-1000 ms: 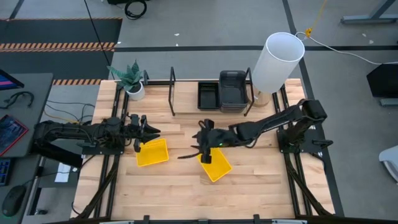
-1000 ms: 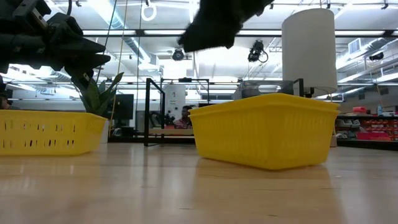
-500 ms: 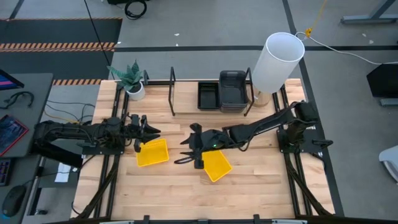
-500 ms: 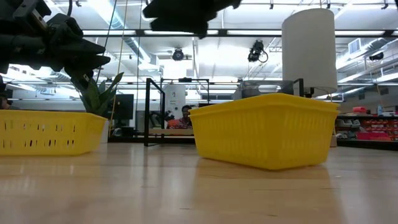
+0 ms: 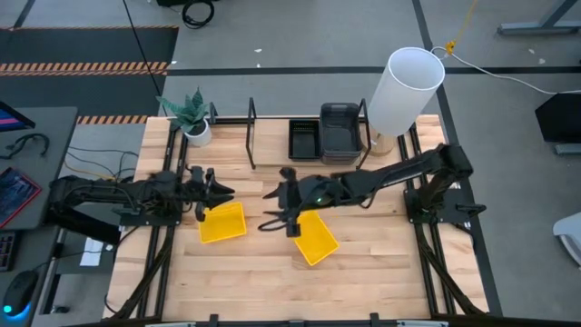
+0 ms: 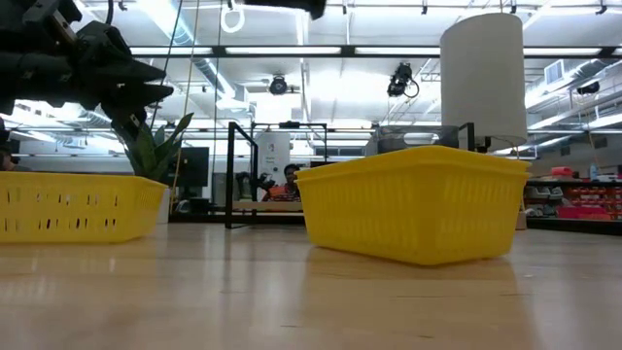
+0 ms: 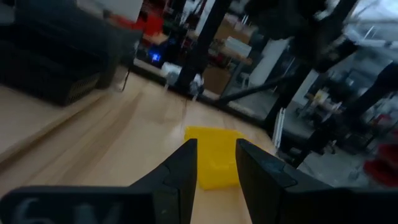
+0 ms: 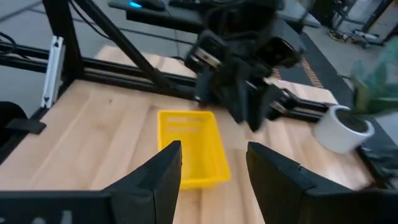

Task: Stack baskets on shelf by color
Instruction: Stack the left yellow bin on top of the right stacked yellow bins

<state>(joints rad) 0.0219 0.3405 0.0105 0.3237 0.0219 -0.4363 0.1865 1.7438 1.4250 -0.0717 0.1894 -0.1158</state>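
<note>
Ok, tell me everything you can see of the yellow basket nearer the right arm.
The yellow basket is a small rectangular plastic tray with finely slotted walls and a plain rim. It sits upright and empty on the wooden tabletop, turned at an angle to the table's edges. Nothing touches it: the right gripper hangs open above and just beside it, holding nothing. The other yellow basket lies apart, by the left gripper.
</note>
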